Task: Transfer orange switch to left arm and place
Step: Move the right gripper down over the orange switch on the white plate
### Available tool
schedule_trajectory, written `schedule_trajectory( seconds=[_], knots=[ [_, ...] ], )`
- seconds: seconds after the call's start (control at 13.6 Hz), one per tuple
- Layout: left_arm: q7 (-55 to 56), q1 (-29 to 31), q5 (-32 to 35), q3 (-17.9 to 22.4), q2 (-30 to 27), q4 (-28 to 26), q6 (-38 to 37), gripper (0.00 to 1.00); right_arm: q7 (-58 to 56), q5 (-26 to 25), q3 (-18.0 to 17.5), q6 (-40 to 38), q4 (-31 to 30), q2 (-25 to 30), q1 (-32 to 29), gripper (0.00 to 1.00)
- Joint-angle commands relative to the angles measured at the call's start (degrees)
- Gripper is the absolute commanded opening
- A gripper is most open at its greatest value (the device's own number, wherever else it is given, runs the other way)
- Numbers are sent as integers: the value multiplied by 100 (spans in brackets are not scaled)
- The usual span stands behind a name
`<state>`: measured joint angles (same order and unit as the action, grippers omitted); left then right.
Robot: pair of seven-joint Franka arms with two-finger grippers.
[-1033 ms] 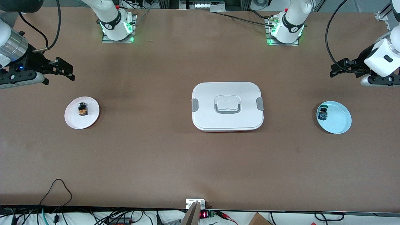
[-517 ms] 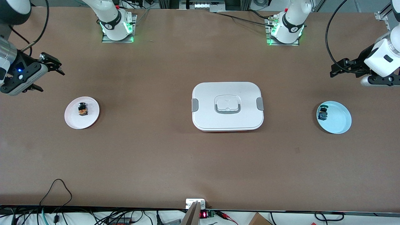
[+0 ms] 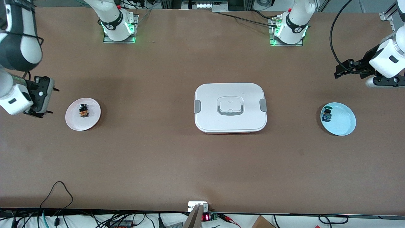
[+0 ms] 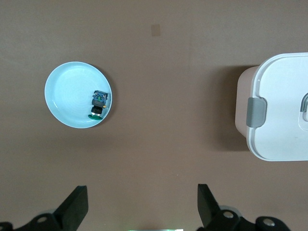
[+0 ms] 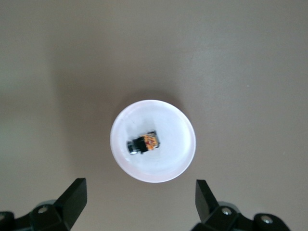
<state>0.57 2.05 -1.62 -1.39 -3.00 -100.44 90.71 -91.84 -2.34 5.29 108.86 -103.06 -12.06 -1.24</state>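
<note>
The orange switch point(image 3: 84, 111) point(image 5: 144, 143), a tiny black piece with an orange part, lies on a pale pink plate point(image 3: 76, 122) point(image 5: 159, 120) toward the right arm's end of the table. My right gripper point(image 3: 50, 100) point(image 5: 139, 185) hangs open and empty over the bare table just beside that plate, pointing down. The white box point(image 3: 230, 107) point(image 4: 284, 106) sits closed in the middle of the table. At the left arm's end, my left gripper point(image 3: 341, 68) point(image 4: 142, 190) waits open and empty, over the table beside a light blue plate.
The light blue plate point(image 3: 343, 122) point(image 4: 67, 91) holds a similar tiny piece with blue and green parts point(image 3: 327, 115) point(image 4: 98, 102). Both arm bases point(image 3: 118, 28) point(image 3: 289, 30) stand along the table's back edge. Cables and a small device point(image 3: 198, 207) lie at the front edge.
The right arm has turned its down-pointing hand, lowered it and brought it close beside the pink plate. The left arm has not moved.
</note>
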Motion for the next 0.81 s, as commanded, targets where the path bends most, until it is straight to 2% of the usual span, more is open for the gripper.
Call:
schedule_trajectory(
  seconds=[0.0, 0.37, 0.74],
  knots=[
    [14, 50, 74, -19, 71, 165, -132, 100, -964, -100, -54, 1106, -1081, 265, -166, 100],
    [14, 50, 74, -19, 80, 165, -132, 100, -1635, -91, -54, 3146, -2568, 230, -254, 100],
    [14, 50, 74, -19, 80, 165, -141, 100, -2416, -91, -63, 3755, -2702, -314, -421, 100]
  ],
)
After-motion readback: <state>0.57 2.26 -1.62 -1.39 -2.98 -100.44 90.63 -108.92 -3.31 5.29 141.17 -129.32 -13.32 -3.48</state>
